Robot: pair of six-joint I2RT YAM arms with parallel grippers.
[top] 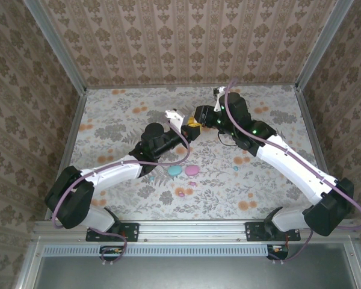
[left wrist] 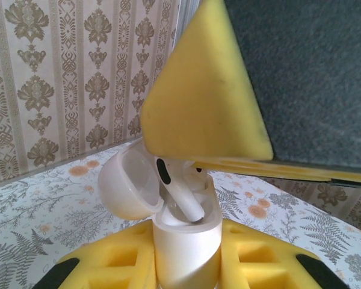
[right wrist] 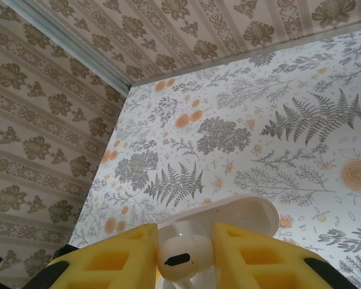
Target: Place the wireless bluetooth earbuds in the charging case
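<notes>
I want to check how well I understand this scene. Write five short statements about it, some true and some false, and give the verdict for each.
1. The left gripper holds a white charging case with its lid open. True.
2. The right gripper is empty. False: it grips a white earbud.
3. A teal case and a pink case lie side by side on the table. True.
4. The earbud lies flat on the table. False: it is held up, its stem reaching into the open charging case.
5. The table is plain white. False: it has a floral pattern.
</notes>
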